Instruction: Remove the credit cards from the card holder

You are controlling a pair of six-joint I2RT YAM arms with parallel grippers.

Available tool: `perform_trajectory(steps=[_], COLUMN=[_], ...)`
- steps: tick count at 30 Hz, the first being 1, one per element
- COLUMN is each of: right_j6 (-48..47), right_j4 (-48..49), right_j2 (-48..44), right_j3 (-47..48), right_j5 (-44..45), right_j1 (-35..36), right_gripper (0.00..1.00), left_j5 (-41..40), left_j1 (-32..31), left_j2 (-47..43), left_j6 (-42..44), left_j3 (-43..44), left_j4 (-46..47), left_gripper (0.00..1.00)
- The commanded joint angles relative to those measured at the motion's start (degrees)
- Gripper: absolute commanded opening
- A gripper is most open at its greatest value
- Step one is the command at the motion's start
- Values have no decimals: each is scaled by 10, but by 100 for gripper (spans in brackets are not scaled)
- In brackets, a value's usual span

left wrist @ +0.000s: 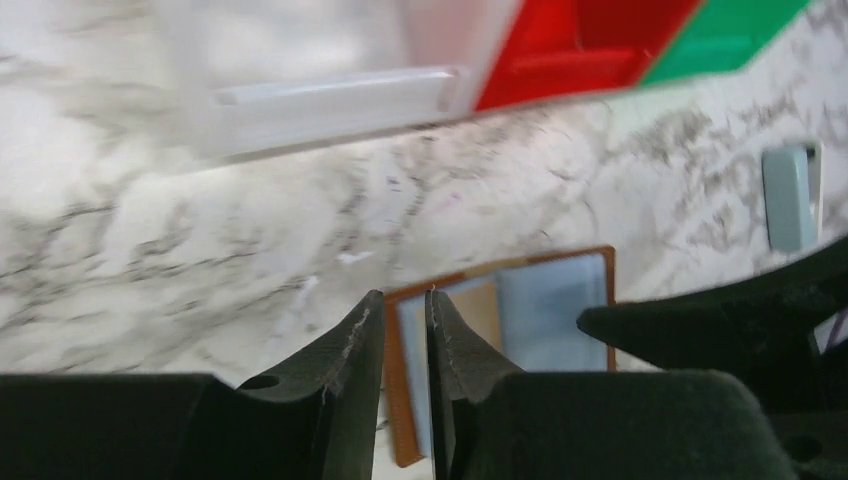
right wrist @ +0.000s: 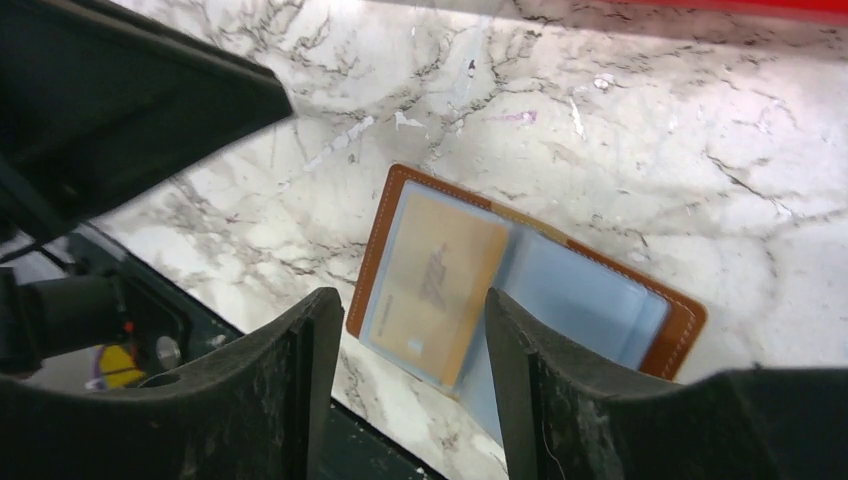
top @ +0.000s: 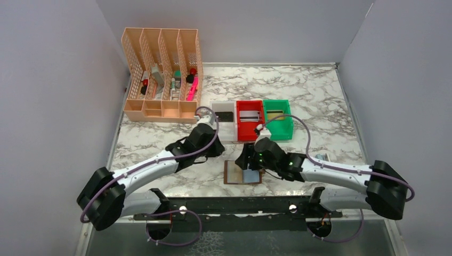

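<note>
On the marble tabletop (top: 330,112), near the arms, the card holder (right wrist: 520,290) lies open; one gold credit card (right wrist: 435,280) sits still pocketed, others apparently binned; right tool (right wrist: 405,330) hovers open, empty; left tool (left wrist: 404,330) nearly closed, empty.

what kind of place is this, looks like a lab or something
Probably a robot test cell staged as a desk: a marble-look table boxed in by plain grey walls, two arms bolted at its near edge, and props such as a peach file rack and an open card holder.
</note>
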Motion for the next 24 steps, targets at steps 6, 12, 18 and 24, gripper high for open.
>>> perform_trajectory(steps=[6, 12, 18, 24], right_j6=[14, 62, 74, 80], right_j4=[-204, -281, -282, -285], right_j2=[188, 273, 314, 324], right_j3=[180, 242, 255, 262], right_j5=[139, 177, 163, 156], right_j1=[83, 98, 98, 97], right_gripper=[71, 75, 76, 76], left_j5=[-25, -14, 6, 18], left_j1=[116, 122, 123, 124], left_j2=[-166, -216, -202, -192], left_j6=[-34, -43, -43, -41], left_j3=[-109, -133, -135, -132], left_j4=[-48, -38, -25, -16], left_gripper=[53, 57, 57, 57])
